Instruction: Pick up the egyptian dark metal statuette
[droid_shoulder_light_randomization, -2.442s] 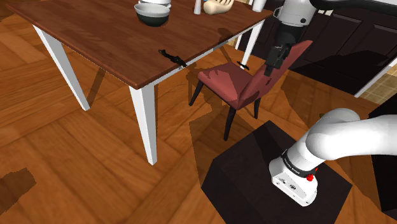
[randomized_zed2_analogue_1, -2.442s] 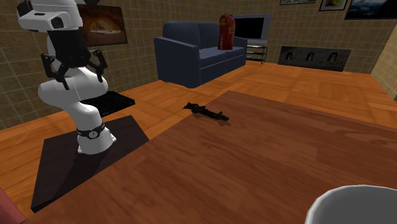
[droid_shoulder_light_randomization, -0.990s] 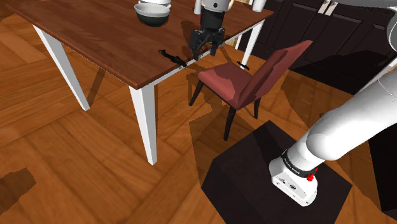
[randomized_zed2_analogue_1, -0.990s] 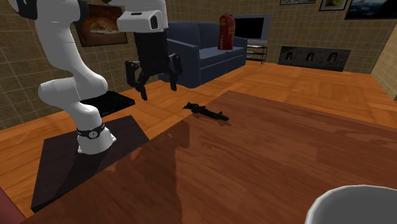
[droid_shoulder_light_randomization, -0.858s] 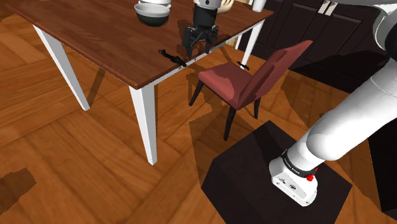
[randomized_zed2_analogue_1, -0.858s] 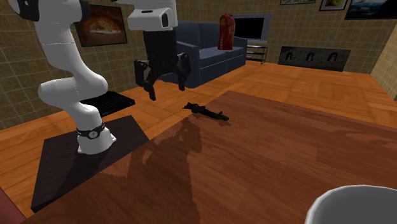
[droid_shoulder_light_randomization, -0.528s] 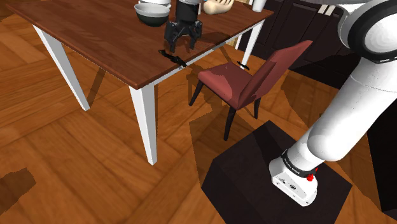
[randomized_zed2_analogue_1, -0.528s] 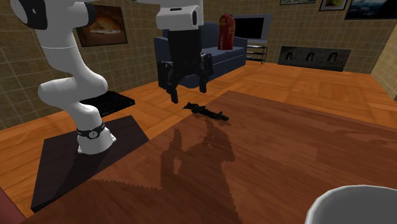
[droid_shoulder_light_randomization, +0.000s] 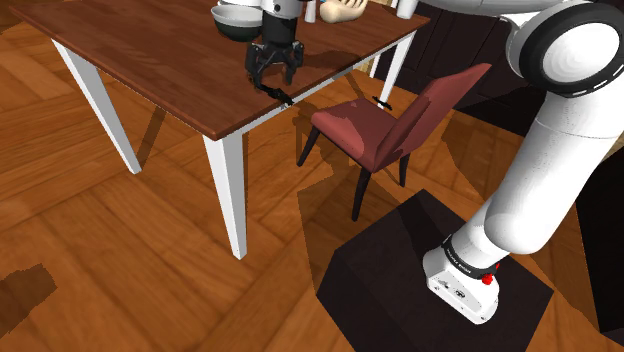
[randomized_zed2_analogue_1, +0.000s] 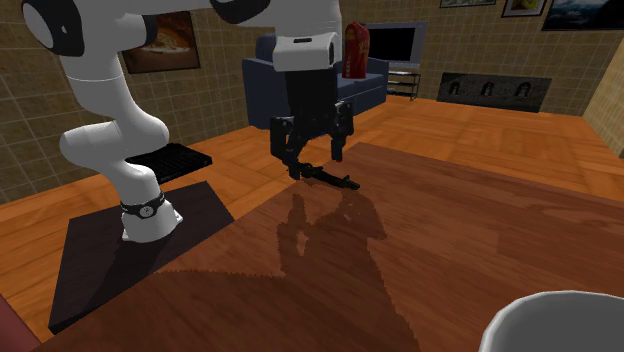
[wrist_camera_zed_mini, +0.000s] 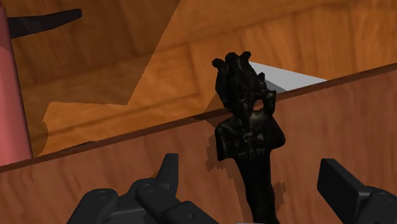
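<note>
The dark statuette (droid_shoulder_light_randomization: 273, 90) lies flat on the brown wooden table (droid_shoulder_light_randomization: 160, 60), right at the edge that faces the chair. In the second exterior view the statuette (randomized_zed2_analogue_1: 328, 177) is a thin black shape near the table's far corner. My gripper (droid_shoulder_light_randomization: 272, 72) hangs open just above it, pointing down. One of the fingers (randomized_zed2_analogue_1: 295, 165) stands on each side of the figure without touching it. In the wrist view the statuette (wrist_camera_zed_mini: 250, 137) lies between the spread fingertips of the gripper (wrist_camera_zed_mini: 249, 165), its head reaching over the table edge.
A dark bowl (droid_shoulder_light_randomization: 238, 22) with a white one inside stands further in on the table. A red chair (droid_shoulder_light_randomization: 385, 130) is drawn up beside the table edge, below the gripper. A white bowl rim (randomized_zed2_analogue_1: 550, 320) shows at the near corner. The black stand (droid_shoulder_light_randomization: 420, 280) is on the wooden floor.
The arm has swung from above the chair to over the table edge and come down over the statuette. The fingers stayed open and the statuette has not moved.
</note>
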